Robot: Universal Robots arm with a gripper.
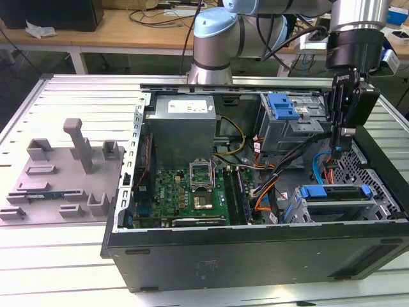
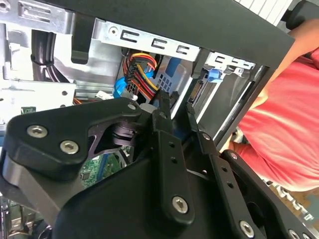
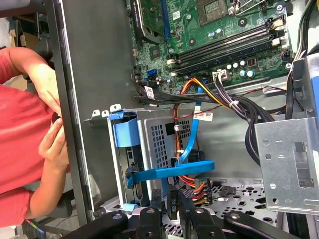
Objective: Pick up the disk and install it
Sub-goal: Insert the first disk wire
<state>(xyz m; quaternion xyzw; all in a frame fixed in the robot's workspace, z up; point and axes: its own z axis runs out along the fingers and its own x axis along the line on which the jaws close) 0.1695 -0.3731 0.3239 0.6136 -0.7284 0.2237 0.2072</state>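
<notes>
The disk (image 1: 335, 192) lies flat in the drive cage (image 1: 294, 211) at a corner of the open case (image 1: 255, 256), with its blue carrier bracket framing the silver body. From the exterior view you cannot tell whether it is pushed fully home in the drive cage or only resting there.

Your pincer (image 1: 342, 146) hangs just beside the drive cage, pointing down and apart from the disk. In the first wrist view its fingers (image 2: 162, 129) stand a narrow gap apart with a black cable connector between them, so you are gripping a connector.

By my reading you are handling the cable. You may be lining up the connector, or you may be about to let it go; the views do not settle which.

A blue cable (image 1: 317, 167) runs down just beside the drive cage, right under the pincer. A bundle of red, orange and yellow wires (image 3: 197, 186) sits near the fingertips in the first wrist view. Any descent from here calls for a slow, straight line square to the drive cage, with the fingers kept off the other cables.

A person's hand (image 3: 52, 144) rests just outside the case wall nearest the drive cage, so mind it. The motherboard (image 1: 192, 192) lies well apart from the drive cage. The case itself stands on the bench (image 1: 64, 256).
</notes>
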